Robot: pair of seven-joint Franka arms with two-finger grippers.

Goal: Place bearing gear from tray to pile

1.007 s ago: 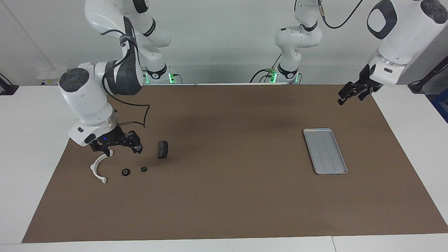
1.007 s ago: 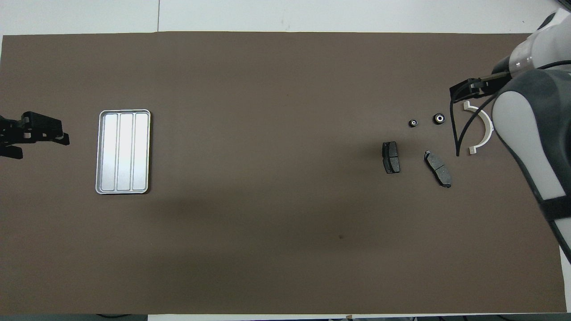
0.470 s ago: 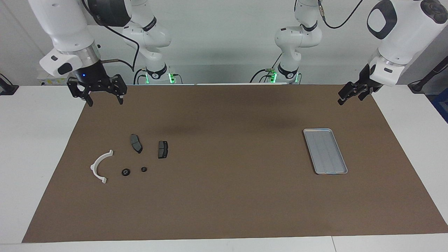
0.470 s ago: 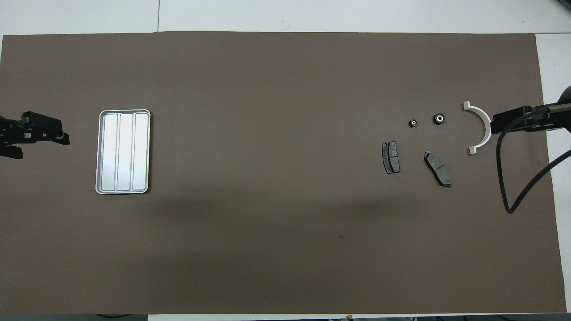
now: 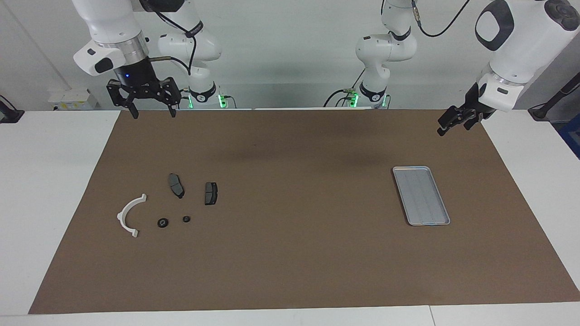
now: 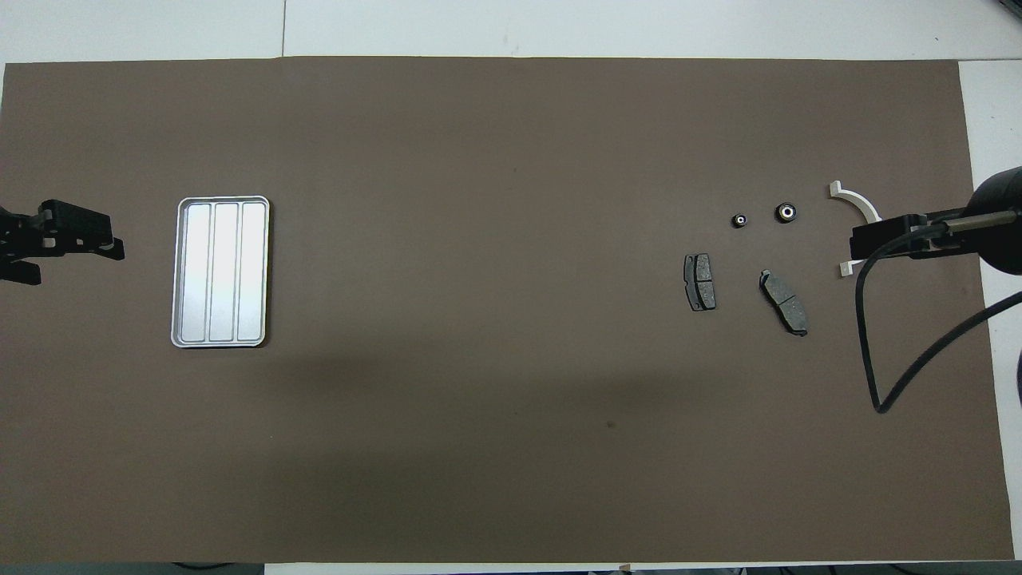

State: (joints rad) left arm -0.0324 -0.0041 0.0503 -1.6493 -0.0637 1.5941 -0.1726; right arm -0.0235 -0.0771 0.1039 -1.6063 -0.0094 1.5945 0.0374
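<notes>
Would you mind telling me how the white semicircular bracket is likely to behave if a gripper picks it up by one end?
The white bracket holds its thin arc shape flat on the mat, so it is probably stiff and light. Gripped at one end, the long curve would likely swing or twist. Its smooth plastic may slip.

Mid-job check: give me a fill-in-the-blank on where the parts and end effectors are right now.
1. The tray holds ____ parts.
2. Both bearing gears lie beside the white ____.
3. The right end effector is raised, jaws ____.
4. The number of brake pads near the bracket is ____.

Missing words: no; bracket; open; two
</notes>
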